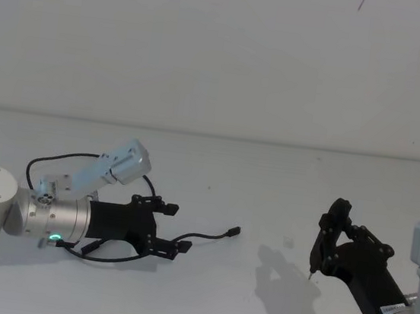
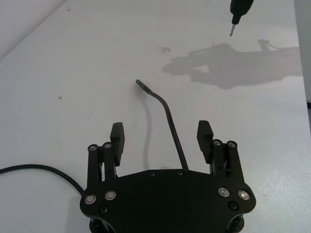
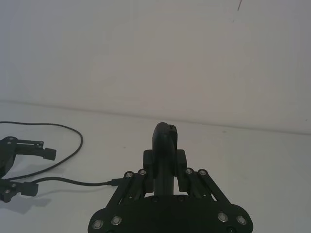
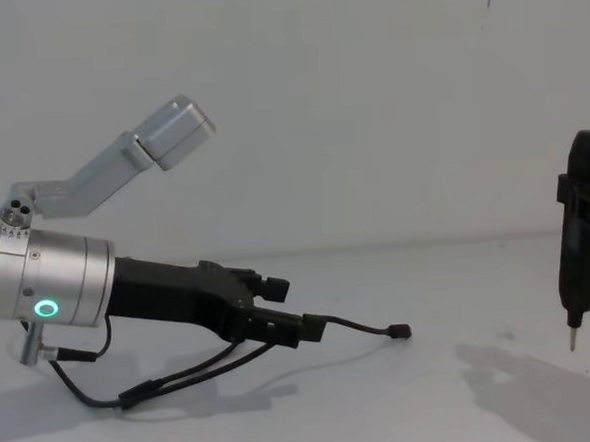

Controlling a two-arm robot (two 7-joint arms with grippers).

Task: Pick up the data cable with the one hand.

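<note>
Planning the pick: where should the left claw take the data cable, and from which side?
Probably the stretch behind the plug: the data cable runs between the fingers of the open left claw, so closing from both sides, near the table, should pinch it. Right claw is parked.

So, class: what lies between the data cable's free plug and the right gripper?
The head view shows only bare table between the free plug of the data cable and the right gripper, with that gripper's shadow and a pale speck.
</note>
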